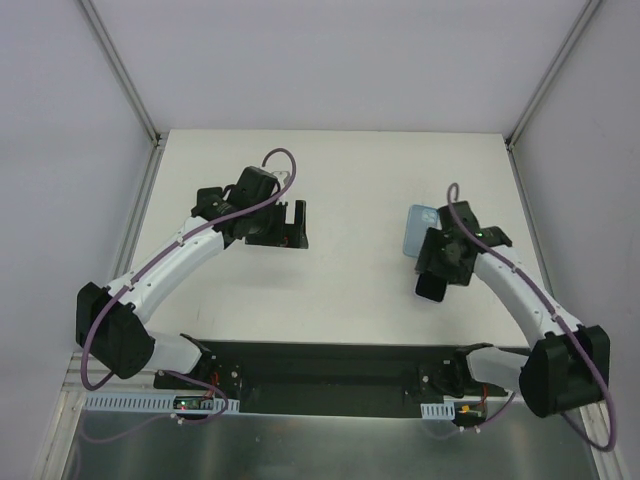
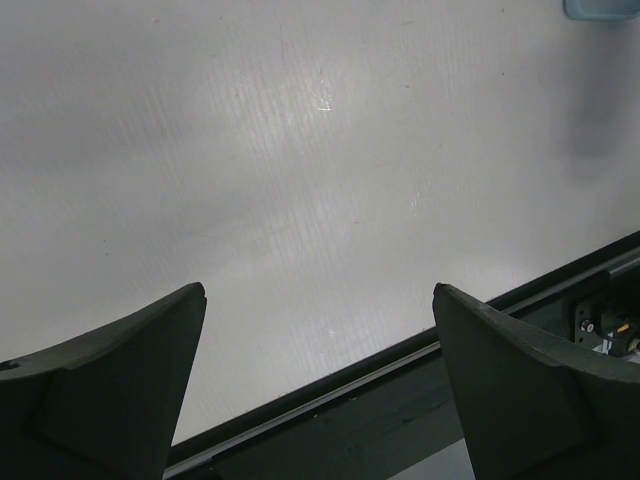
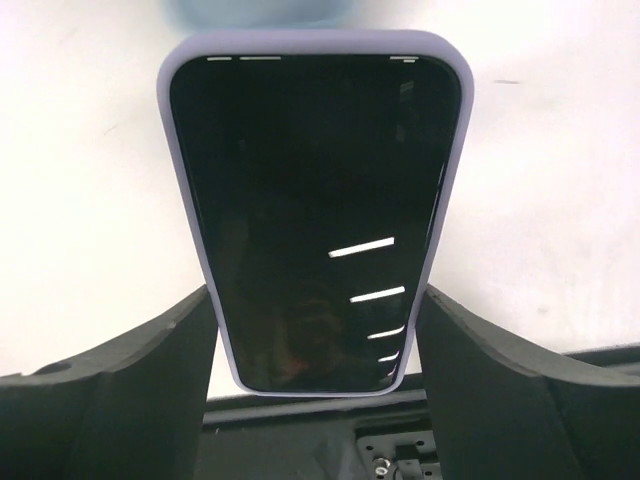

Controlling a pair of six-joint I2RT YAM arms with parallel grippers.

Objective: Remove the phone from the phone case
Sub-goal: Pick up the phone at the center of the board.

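The phone (image 3: 315, 210) is out of its case, screen facing up and dark, with some bright stripes of light reflected on the glass. In the top view it is on the right part of the tabletop (image 1: 350, 180), at about 3 o'clock from the middle. Its long axis points toward 12 o'clock. The end toward 12 o'clock is covered by the right wrist.

The right fingers (image 3: 520, 390) are closed on the phone. One finger lies against each long side, near the end of the phone farthest from the wrist camera. No gap shows between finger and phone on either side. The rest of the phone extends away from the fingers toward 12 o'clock. I cannot tell if the phone rests flat on the tabletop or is raised a little.

The phone's rim looks pale lilac in the right wrist view (in the top view the separate case is light blue).

The left fingers (image 2: 100, 390) are spread wide and hold nothing, and only bare tabletop is between them. In the top view they are a little to the 9 o'clock side of the middle, well apart from the phone. A corner of the case appears at 1 o'clock in the left wrist view. The black base plate (image 1: 330, 375) runs along the 6 o'clock edge of the tabletop.
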